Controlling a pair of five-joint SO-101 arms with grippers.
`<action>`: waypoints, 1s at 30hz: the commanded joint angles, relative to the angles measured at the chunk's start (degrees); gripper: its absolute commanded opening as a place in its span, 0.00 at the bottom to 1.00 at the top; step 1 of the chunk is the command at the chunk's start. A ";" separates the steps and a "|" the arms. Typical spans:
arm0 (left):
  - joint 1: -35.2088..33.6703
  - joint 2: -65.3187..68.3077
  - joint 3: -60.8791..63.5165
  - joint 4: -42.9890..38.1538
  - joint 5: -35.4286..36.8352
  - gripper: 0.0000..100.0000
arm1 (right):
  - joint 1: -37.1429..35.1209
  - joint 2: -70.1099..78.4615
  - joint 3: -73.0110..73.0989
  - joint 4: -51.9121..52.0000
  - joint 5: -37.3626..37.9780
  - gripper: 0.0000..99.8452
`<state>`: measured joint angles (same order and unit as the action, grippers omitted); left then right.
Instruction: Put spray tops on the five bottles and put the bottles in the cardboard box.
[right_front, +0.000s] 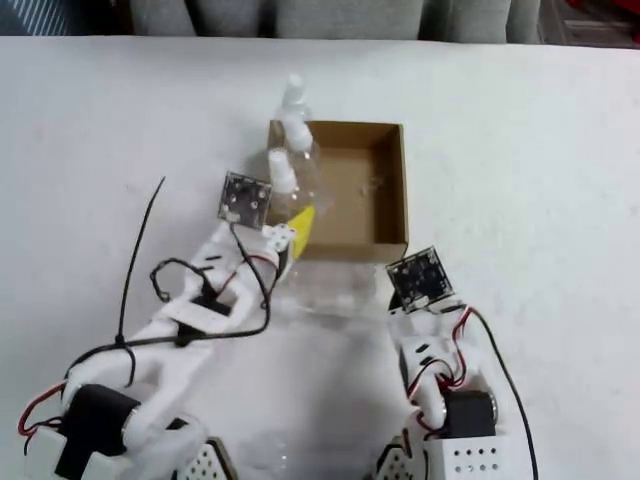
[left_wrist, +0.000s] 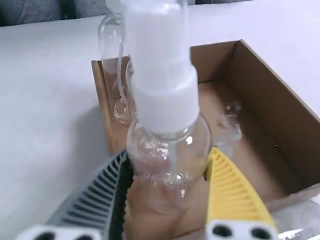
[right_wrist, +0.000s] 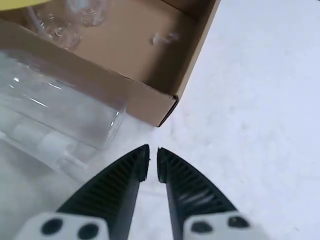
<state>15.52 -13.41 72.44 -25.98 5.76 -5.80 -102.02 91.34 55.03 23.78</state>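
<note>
left tool (left_wrist: 169, 159) grips bottle (left_wrist: 167, 142) at box (left_wrist: 282, 112) | maybe clear tub (right_wrist: 52, 117) alongside

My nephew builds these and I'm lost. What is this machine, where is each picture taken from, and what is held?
These are two small robot arms at a white table. One picture looks down from above; the other two come from a camera on each arm's wrist. The left gripper, its fingers grey and yellow, holds a clear bottle with a white spray top over a cardboard box, where two other bottles already sit. The right gripper is shut and empty, above the table near the box's corner. A clear container lies beside the box.
</note>
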 joint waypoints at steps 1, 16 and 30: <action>0.84 0.04 -0.26 -2.64 -0.70 0.03 | 0.84 -0.22 -0.35 0.04 0.53 0.02; 0.84 0.04 -0.44 2.11 -3.87 0.14 | 0.84 -0.22 -0.35 0.13 0.53 0.02; 0.75 0.04 -0.44 2.90 -3.78 0.28 | 0.57 -0.22 0.18 -0.13 0.62 0.02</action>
<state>15.87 -13.41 72.62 -24.13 2.68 -5.45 -102.02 92.22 55.03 23.78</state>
